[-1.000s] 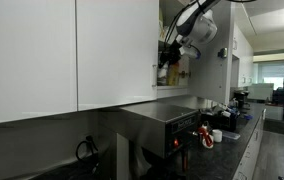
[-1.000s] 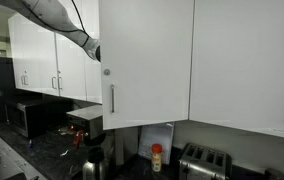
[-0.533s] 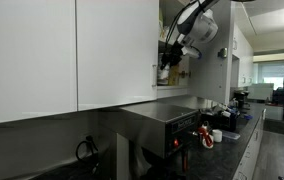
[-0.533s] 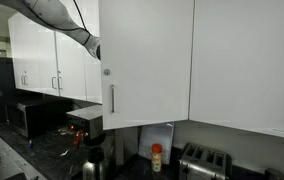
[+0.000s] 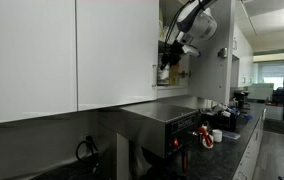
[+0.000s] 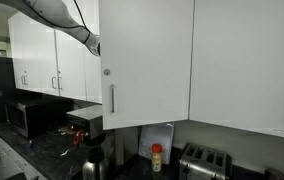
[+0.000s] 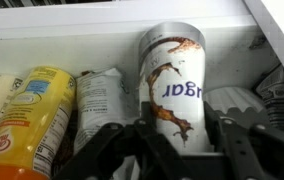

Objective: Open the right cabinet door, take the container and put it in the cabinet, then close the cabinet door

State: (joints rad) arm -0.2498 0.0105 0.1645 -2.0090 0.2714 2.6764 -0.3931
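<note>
Almost nothing has changed over the last second. The arm (image 5: 194, 22) reaches into the open cabinet (image 7: 42, 52) in the same pose as before; in an exterior view its far end (image 6: 87, 40) has shifted only a trace up and left where it passes behind the door (image 6: 147, 60). The door stands swung out as it did, its handle (image 6: 111, 98) near the left edge, hiding the cabinet's inside from that side.

In an exterior view the gripper (image 5: 166, 62) sits inside the cabinet opening at the same height as a second ago. In the wrist view the gripper (image 7: 180, 132) has its two dark fingers (image 7: 117, 150) pressed against the left and right sides of the container (image 7: 175, 75), so the jaws are grasping the container, and their spread has not changed.

The container is inside the cabinet, upright between the fingers, with its printed band facing the camera. Whether its base rests on the shelf cannot be told. Just left of it stands a pale pouch (image 7: 104, 105), and farther left a yellow bottle (image 7: 32, 120); both stand on the cabinet's shelf. A rounded, ridged white and grey object lies just to the right of the container.
</note>
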